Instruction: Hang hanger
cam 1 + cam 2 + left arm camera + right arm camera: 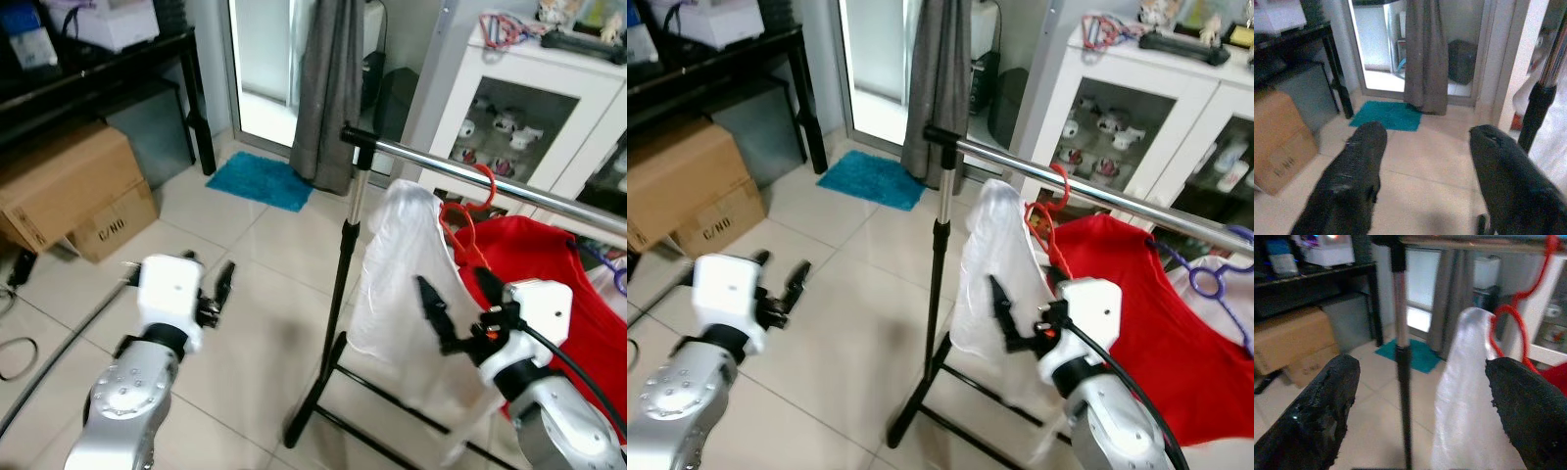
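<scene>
A red wire hanger carrying a white garment hooks over the chrome rail of the black-legged clothes rack. The right gripper, fingers spread apart and empty, sits just before the garment. The left gripper is also parted, over the tiled floor.

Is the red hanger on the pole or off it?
On. The red hanger has its hook curled over the silver pole, beside the white garment.

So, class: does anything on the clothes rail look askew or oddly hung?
Yes. The white garment droops lopsided near the rail end, its red hanger tilted. The red garment beside it hangs evenly.
</scene>
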Controlling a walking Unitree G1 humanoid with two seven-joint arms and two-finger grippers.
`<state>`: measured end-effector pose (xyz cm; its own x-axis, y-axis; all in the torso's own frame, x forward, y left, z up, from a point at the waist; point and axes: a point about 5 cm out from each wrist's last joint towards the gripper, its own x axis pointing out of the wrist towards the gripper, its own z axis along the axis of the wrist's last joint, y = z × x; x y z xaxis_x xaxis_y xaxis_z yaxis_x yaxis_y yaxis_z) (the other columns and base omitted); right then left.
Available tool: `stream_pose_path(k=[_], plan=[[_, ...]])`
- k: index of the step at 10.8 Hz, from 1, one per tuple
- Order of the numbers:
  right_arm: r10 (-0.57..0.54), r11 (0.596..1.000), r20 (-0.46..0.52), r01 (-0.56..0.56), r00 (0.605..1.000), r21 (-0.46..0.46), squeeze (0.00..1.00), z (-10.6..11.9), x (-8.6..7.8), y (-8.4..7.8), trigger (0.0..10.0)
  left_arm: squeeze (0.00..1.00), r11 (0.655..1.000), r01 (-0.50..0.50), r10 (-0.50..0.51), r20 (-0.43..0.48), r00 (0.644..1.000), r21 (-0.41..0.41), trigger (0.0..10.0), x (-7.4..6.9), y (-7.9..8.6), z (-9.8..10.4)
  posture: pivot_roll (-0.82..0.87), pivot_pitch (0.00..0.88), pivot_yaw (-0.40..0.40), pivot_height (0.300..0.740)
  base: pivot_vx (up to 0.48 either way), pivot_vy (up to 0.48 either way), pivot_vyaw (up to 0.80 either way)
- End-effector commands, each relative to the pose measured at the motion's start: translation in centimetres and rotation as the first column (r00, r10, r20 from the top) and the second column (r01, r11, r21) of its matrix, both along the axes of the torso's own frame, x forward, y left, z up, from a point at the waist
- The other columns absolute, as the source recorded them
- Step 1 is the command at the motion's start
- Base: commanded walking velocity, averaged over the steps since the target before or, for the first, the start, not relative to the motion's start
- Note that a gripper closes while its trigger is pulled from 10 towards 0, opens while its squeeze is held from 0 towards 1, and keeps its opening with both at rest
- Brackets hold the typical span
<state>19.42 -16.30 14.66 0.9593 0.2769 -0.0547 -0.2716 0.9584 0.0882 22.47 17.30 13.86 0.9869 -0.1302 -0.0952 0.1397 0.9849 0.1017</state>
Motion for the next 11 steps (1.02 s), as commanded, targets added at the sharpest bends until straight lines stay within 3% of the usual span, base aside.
stream_pose_path(k=[1, 2, 4, 5, 6, 8, 9, 10, 11], plan=[[-0.012, 1.000, 0.000, 0.012, 1.000, -0.011, 1.00, 0.0, 0.0, -0.4, 10.0, 1.00, 0.998, 0.050, -0.051, -0.001, 0.999, -0.039, 10.0, -0.2, -0.9, 0.4, 0.11, 0.029, -0.052, 0.740, 0.000, 0.000, 0.00], [-0.109, 0.992, -0.001, 0.109, 0.994, -0.057, 1.00, -0.3, 0.5, -1.7, 10.0, 0.04, 0.995, 0.096, -0.096, 0.038, 0.995, 0.005, 10.0, 0.5, -2.5, 0.6, 0.10, 0.000, -0.034, 0.740, 0.000, 0.000, 0.00], [-0.174, 0.985, 0.061, 0.174, 0.983, 0.000, 1.00, 2.0, 2.8, -2.4, 10.0, 0.00, 0.974, 0.223, -0.221, 0.049, 0.974, -0.048, 10.0, 2.6, -5.3, 0.8, 0.05, 0.000, -0.030, 0.740, 0.000, 0.000, 0.00], [-0.204, 0.979, 0.041, 0.204, 0.978, 0.005, 1.00, 2.2, 3.6, -2.6, 10.0, 0.00, 0.951, 0.307, -0.306, 0.034, 0.951, -0.032, 10.0, 2.9, -5.8, 0.8, 0.05, 0.000, -0.016, 0.740, 0.000, 0.000, 0.00], [-0.132, 0.990, -0.007, 0.132, 0.991, -0.046, 1.00, 2.0, 4.2, -2.5, 10.0, 0.00, 0.889, 0.457, -0.457, 0.006, 0.889, -0.029, 10.0, 2.4, -6.6, 0.9, 0.06, 0.000, -0.012, 0.740, 0.000, 0.000, 0.00], [-0.018, 0.997, -0.060, 0.014, 0.998, -0.077, 1.00, 2.5, 5.5, -2.3, 10.0, 0.00, 0.749, 0.660, -0.662, -0.017, 0.750, -0.060, 10.0, 1.7, -7.2, 1.3, 0.06, 0.000, -0.032, 0.740, 0.000, 0.000, 0.00], [-0.058, 0.991, -0.108, 0.045, 0.992, -0.125, 1.00, 2.0, 6.7, -2.9, 10.0, 0.00, 0.679, 0.733, -0.733, -0.080, 0.676, -0.028, 10.0, 1.5, -7.4, 0.9, 0.07, 0.000, -0.026, 0.740, 0.000, 0.000, 0.00], [-0.088, 0.986, -0.140, 0.066, 0.986, -0.153, 0.00, 1.8, 7.7, -3.5, 10.0, 0.00, 0.613, 0.789, -0.785, -0.138, 0.604, -0.031, 10.0, 1.1, -7.3, 0.4, 0.07, 0.000, -0.021, 0.740, 0.000, 0.000, 0.00], [-0.104, 0.983, -0.183, 0.073, 0.978, -0.167, 0.00, 1.6, 8.0, -3.9, 10.0, 0.00, 0.592, 0.805, -0.800, -0.150, 0.581, -0.036, 10.0, 1.1, -7.0, 0.2, 0.07, 0.000, -0.025, 0.740, 0.000, 0.000, 0.00]])
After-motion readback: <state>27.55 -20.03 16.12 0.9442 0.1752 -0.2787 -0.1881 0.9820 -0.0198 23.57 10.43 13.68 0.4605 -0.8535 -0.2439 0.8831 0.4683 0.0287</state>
